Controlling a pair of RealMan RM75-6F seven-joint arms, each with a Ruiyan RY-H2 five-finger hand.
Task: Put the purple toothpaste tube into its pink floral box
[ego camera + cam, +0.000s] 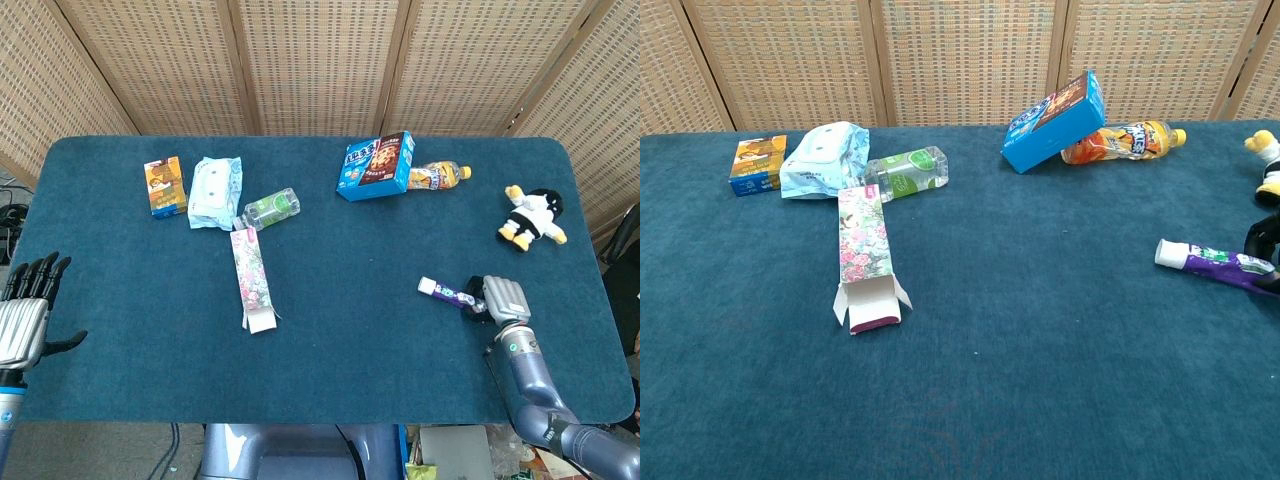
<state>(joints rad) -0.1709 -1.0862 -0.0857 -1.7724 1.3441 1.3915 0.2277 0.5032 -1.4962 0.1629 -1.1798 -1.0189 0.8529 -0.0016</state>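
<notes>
The purple toothpaste tube point(448, 292) point(1210, 260) lies on the blue tabletop at the right, white cap pointing left. My right hand point(497, 299) point(1265, 245) is at its tail end, with dark fingers curled around it. The tube still rests on the cloth. The pink floral box point(250, 278) point(864, 250) lies flat left of centre, with its open flaps toward the table's near edge. My left hand point(25, 320) hovers off the near left edge, fingers apart and holding nothing.
At the back stand a tilted blue cookie box point(376, 165) and an orange drink bottle point(440, 176). A plush toy point(533, 215) lies at the right. A green bottle point(270, 209), wipes pack point(214, 191) and small orange box point(164, 186) lie behind the floral box.
</notes>
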